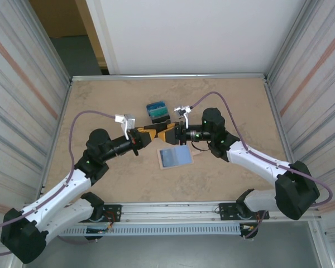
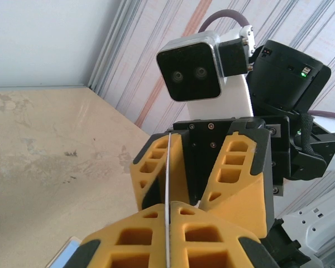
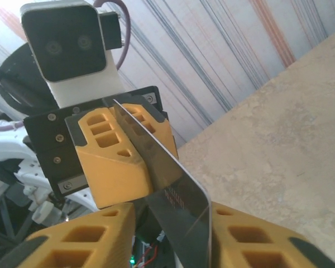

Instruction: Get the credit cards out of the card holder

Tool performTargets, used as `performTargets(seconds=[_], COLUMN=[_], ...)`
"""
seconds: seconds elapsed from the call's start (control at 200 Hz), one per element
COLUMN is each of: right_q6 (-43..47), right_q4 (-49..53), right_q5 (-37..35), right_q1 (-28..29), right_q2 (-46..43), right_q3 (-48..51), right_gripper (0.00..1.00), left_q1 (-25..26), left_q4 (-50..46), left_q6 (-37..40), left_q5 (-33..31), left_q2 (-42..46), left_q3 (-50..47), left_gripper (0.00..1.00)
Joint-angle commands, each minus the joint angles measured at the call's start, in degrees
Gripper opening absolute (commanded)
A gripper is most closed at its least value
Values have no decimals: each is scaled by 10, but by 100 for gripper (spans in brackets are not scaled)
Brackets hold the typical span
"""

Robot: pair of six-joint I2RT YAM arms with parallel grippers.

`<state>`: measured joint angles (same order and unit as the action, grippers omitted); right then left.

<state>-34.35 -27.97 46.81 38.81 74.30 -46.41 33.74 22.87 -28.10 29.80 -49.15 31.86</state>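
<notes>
The left gripper (image 2: 168, 212) clenches a thin dark grey glossy card (image 3: 181, 195), whose faint print is unreadable. The right gripper (image 3: 173, 218) flanks it, fingers parted. The tan square card holder (image 1: 175, 157) lies nearby on the beige table (image 1: 100, 106), pale-blue lining up, and a stack of blue, teal and dark cards (image 1: 156, 110) sits beyond.

No readable text, card (image 3: 168, 184) print — illegible

Card holder (image 1: 176, 157) open, flat; blue-teal cards (image 1: 156, 110) stacked beyond; dark card (image 3: 178, 206) held edge-up.
</notes>
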Motion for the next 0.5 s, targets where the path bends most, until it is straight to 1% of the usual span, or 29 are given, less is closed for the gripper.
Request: performTargets(seconds=[0.0,0.075,0.15,0.226,0.251,0.291,0.336,0.371,0.491], right_q6=[1,14,33,53,59,70,82,91,126], right_q4=[-11,7,38,72,84,102,123,139,201], right_q5=[16,9,-2,-14,-18,-24,-32,-39,-69], right_q1=[4,5,5,5,5,5,5,5,5], right_q2=[-7,-15,-25,-38,-44,-54,-65,-75,-106], right_q3=[-17,-17,-18,-18,-18,-19,-19,-18,-17], right_gripper=[25,15,10,6,5,2,0,0,0], left_q1=[-3,-3,-3,-3,-3,-4,-4,-5,-5], left_q4=[23,8,-12,-46,-60,-89,-124,-164,-257], left_q6=[-5,3,18,42,53,74,101,125,199], left_q5=[17,17,15,9,7,2,-8,-19,-48], left_q2=[-6,-7,-4,2,5,10,16,21,31], left_q3=[-2,2,11,25,32,44,62,79,130], left_gripper=[0,4,11,25,32,39,45,50,62])
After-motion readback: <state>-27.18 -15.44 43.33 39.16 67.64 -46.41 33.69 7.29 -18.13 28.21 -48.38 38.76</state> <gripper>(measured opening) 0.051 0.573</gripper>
